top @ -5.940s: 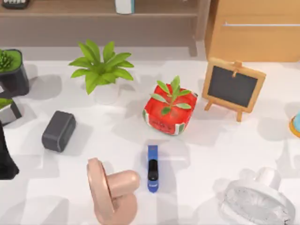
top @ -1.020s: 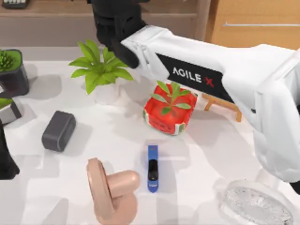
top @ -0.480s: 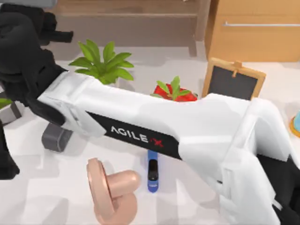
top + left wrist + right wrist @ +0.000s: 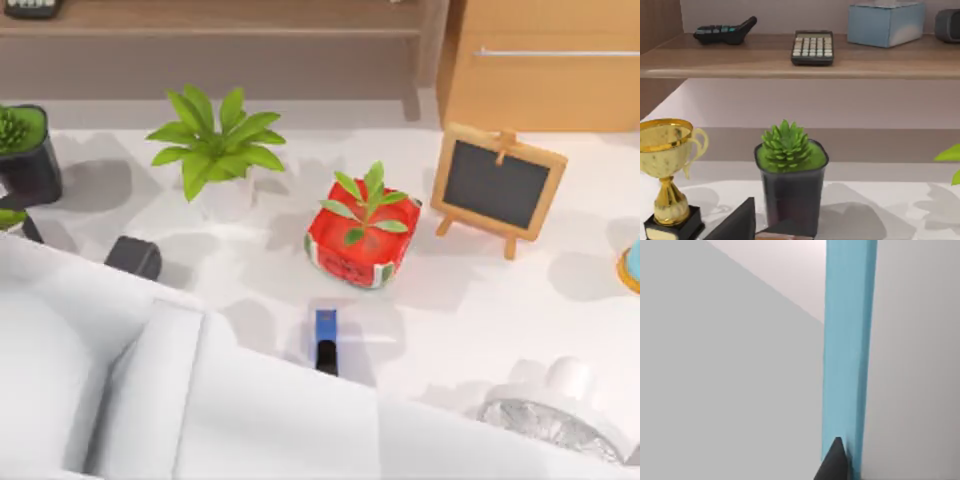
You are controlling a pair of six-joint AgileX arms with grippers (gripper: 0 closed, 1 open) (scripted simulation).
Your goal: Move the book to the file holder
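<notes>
The book (image 4: 847,350) stands upright close before the right wrist camera. It shows as a smooth, pale blue strip between flat grey-white surfaces, and where it sits over the table cannot be told. One dark pointed tip of the right gripper (image 4: 833,466) shows at the foot of that strip, but whether the claw is open or clamped on the book cannot be told. From above, the right arm (image 4: 200,400) is a glossy white, softly rounded shell across the lower left and bottom of the table (image 4: 480,300). It covers the near end of the blue-and-black stapler (image 4: 326,335) and most of the matte grey speaker (image 4: 134,256). Half a second earlier the arm lay diagonally higher, with its "AGILE X" lettering in sight and the red plant pot (image 4: 360,248) half hidden. Now the lettering is out of sight, the pot and the wood-framed chalkboard easel (image 4: 497,186) are uncovered, and the pink fan is covered. The white slab that stood on the shelf (image 4: 220,18) some six seconds ago has left it. The pot's dark markings are too small to read. The left wrist view faces a wooden ledge (image 4: 800,65) bearing a keyed calculator (image 4: 812,47), a black handset (image 4: 725,31) and a blue box (image 4: 885,22). Below it stand a shiny gold trophy (image 4: 667,165) and a spiky succulent (image 4: 790,175) in a dark square pot.
</notes>
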